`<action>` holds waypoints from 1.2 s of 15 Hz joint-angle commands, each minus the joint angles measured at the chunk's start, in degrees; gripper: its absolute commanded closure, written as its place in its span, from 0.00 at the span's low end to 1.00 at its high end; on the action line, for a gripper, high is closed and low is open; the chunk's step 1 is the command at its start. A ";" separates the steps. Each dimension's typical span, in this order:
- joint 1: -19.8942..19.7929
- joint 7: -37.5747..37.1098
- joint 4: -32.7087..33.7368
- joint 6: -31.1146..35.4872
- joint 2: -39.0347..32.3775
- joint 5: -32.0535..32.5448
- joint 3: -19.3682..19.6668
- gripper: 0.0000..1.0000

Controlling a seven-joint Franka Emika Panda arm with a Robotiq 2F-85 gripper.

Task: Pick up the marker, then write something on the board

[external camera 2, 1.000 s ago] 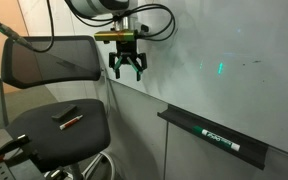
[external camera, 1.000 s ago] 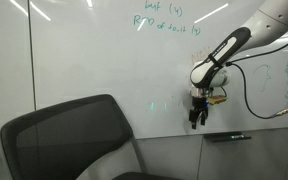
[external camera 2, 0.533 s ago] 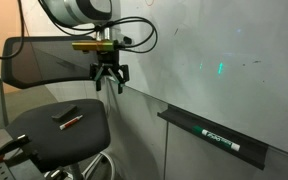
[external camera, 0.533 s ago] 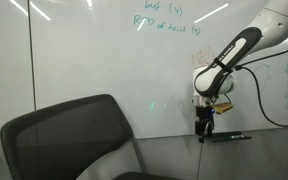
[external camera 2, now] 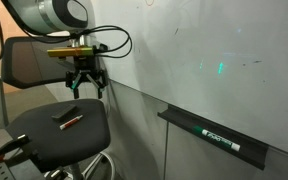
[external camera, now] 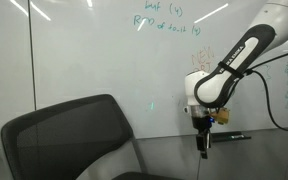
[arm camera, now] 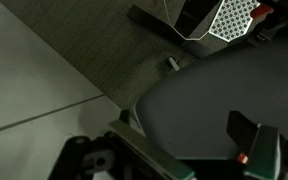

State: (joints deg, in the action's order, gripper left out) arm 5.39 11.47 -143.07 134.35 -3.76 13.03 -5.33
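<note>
Above the office chair (external camera 2: 44, 140), the gripper (external camera 2: 86, 91) hangs pointing down, fingers spread apart, nothing between them. On the seat below lies the marker (external camera 2: 69, 118) (light with some red, small in frame), clear of the gripper. The board (external camera 2: 214, 50) stands just beside the arm, glossy white, with green handwriting (external camera: 164, 22) near the top in an exterior view. A dark tray (external camera 2: 199, 128) runs along its lower part. The wrist view is dim and shows grey seat (arm camera: 224, 110) at the right.
</note>
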 commanded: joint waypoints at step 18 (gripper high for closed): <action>5.12 6.54 2.72 1.40 -6.09 6.55 -5.18 0.00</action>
State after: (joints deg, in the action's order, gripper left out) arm 9.77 16.50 -142.30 134.55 -6.96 17.86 -9.73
